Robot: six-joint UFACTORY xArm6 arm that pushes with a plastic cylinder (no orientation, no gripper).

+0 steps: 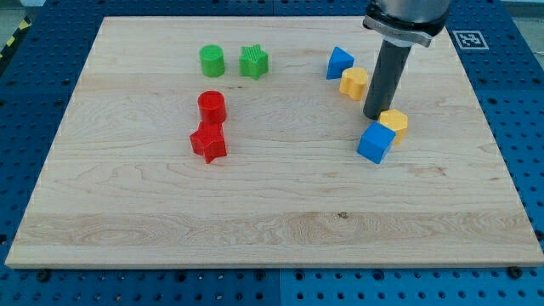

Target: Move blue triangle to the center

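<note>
The blue triangle [339, 62] lies in the upper right part of the wooden board [272, 221], touching a yellow block [354, 82] at its lower right. My tip [375, 116] stands below and to the right of the triangle, just right of that yellow block. Right below my tip sit a second yellow block [393, 121] and a blue cube [375, 142], which touch each other.
A green cylinder [212, 61] and a green star [253, 62] sit at the upper left of the middle. A red cylinder [211, 107] and a red star [208, 143] sit below them. The board lies on a blue perforated table [510, 68].
</note>
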